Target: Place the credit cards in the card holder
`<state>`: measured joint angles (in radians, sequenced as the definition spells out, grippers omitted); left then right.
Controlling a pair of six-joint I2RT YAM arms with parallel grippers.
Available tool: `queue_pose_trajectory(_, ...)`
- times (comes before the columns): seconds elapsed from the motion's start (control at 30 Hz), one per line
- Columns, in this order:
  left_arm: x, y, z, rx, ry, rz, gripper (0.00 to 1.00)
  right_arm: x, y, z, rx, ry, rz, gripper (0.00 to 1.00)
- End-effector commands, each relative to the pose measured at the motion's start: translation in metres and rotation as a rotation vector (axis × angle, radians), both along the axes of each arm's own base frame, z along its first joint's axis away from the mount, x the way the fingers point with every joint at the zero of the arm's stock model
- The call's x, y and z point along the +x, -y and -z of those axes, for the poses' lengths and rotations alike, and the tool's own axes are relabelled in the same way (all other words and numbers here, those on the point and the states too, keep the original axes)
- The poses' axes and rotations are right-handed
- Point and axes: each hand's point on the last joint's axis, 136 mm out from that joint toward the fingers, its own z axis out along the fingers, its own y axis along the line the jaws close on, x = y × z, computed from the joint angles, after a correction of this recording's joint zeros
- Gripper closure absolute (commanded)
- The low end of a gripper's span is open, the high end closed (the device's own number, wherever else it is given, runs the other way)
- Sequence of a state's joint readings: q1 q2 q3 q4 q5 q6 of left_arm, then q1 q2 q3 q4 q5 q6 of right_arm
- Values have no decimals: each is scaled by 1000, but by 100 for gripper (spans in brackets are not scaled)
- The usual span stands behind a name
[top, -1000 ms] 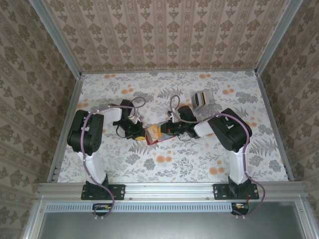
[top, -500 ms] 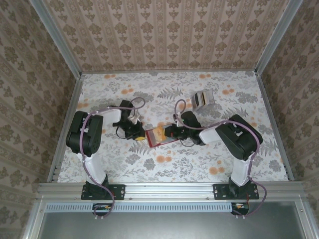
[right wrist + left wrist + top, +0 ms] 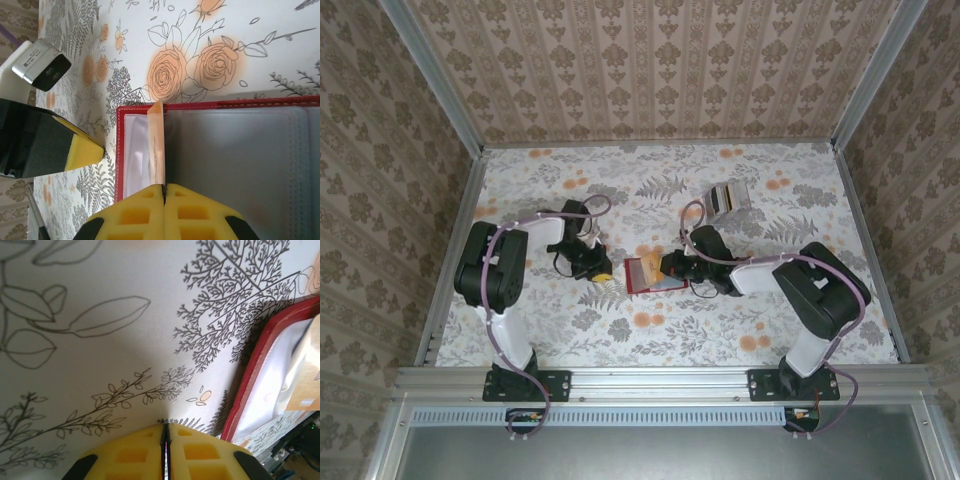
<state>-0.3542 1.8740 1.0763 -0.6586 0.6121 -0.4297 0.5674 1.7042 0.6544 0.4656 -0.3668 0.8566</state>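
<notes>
The card holder [image 3: 648,274], a red wallet, lies open near the middle of the floral tabletop [image 3: 720,330]. In the overhead view the right gripper [image 3: 164,189] sits at the wallet's 3 o'clock. It is clenched on a yellow credit card [image 3: 157,145], which stands on edge over the wallet's clear pockets [image 3: 225,150]. The left gripper [image 3: 165,429] is just beside the wallet at its 9 o'clock, its yellow fingers [image 3: 125,455] pressed together with nothing between them. A small clear box [image 3: 727,200] rests at the wallet's 1 o'clock, well apart.
</notes>
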Motion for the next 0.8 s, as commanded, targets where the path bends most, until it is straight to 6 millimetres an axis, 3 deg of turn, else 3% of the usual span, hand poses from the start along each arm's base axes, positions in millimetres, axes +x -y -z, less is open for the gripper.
queue_pose_trajectory(0.0, -17, -1, 5, 58, -77, 34, 87, -3, 13, 4, -39, -3, 44, 100)
queue_pose_trajectory(0.17, -21, -8, -6, 127, -106, 48, 85, -5, 18, 3, -36, -2, 79, 100)
queue_pose_trajectory(0.33, -15, 5, -31, 94, -63, 89, 83, -6, 22, -5, -27, 22, 97, 100)
queue_pose_trajectory(0.53, -4, 36, -44, -27, 14, 136, 81, -11, 19, 6, -30, -33, 79, 100)
queue_pose_trajectory(0.63, -8, 74, -54, -193, 7, 162, 80, -12, 20, 5, -30, -34, 81, 100)
queue_pose_trajectory(0.77, -6, 83, -38, -171, -15, 196, 80, -15, 17, 5, -21, -49, 64, 100)
